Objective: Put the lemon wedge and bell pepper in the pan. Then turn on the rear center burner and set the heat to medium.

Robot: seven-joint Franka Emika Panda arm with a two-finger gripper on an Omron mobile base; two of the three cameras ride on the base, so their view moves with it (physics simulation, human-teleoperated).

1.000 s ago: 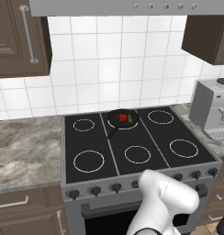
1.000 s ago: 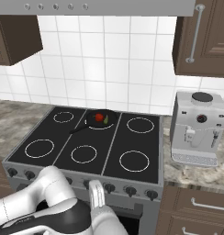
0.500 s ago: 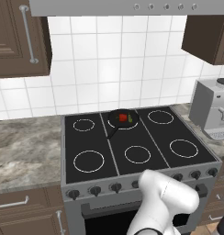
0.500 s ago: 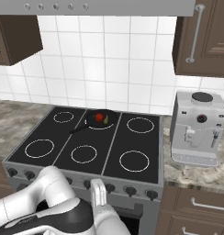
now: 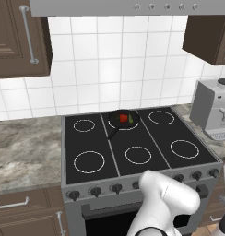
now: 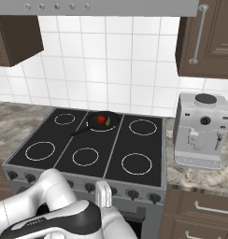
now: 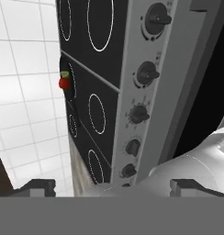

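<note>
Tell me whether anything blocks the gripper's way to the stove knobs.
Nothing visible does. The open gripper faces the row of knobs on the stove's front panel with clear space between. The pepper and lemon wedge already sit in the pan.

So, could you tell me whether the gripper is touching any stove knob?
Apart: in the hand view the gripper is open, with clear space before the knobs.

Stove knobs (image 7: 147, 72) in row; bell pepper (image 7: 64, 83), lemon wedge (image 7: 64, 73) in pan (image 7: 69, 79).
</note>
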